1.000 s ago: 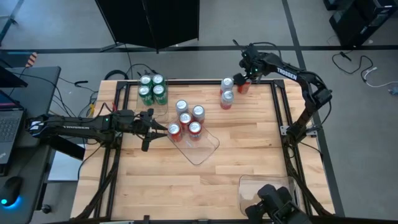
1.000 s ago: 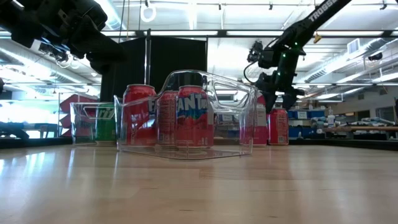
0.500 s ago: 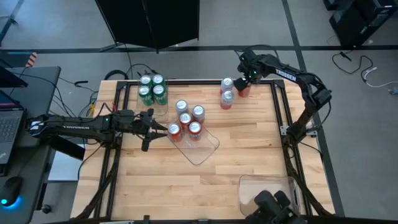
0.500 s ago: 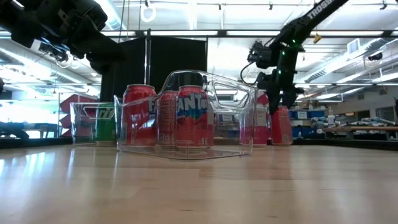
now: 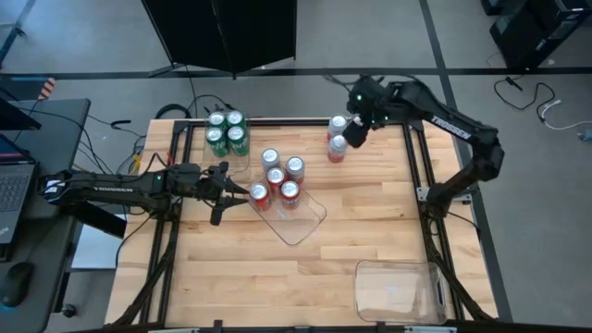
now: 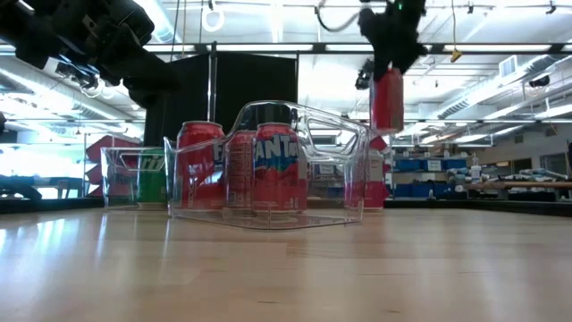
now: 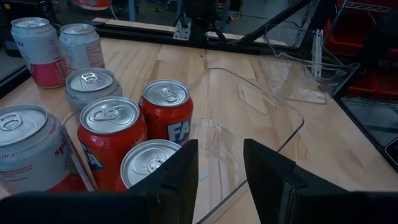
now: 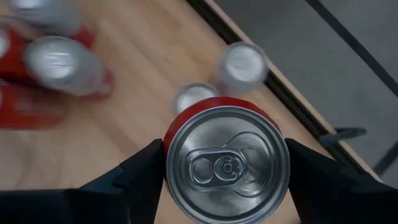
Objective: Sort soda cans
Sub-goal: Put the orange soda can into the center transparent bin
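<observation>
Task approx. halfway, judging by what lies where. Your right claw (image 8: 225,163) is clamped on a red can (image 6: 387,98), lifted clear off the worktop (image 5: 370,222) above its far right corner; the low view shows it hanging high, upright, top up. The right wrist view shows the silver lid between the two fingers, wood underneath.

Done so far:
- 4 green cans (image 5: 227,132) packed in a clear tray (image 5: 242,165) at the far left. That group looks complete.
- The middle clear tray (image 5: 301,220) holds 5 cans at its far end: 3 red (image 5: 275,192) w/ Fanta lettering at the front, 2 more behind them (image 5: 279,166) that look pale or silver-grey, colour not certain. So a mixed load, prob. not final.

Left to do:
- 2 cans (image 5: 337,137) stand loose on the worktop near the far right edge, just below the lifted one. Pinkish-pale sides, colour hard to call.
- A third tray (image 5: 396,287) sits at the near right w/ nothing in it; prob. meant for one colour group.
- The held red needs a home, likely w/ the other reds.

Your left claw (image 7: 221,171) hovers just beside the middle tray's left side, fingers partly apart, nothing between them. It is a little above the red cans' tops in the left wrist view, not touching any.

Only 12 cans countable incl. the held one; the full split by colour is unclear.
</observation>
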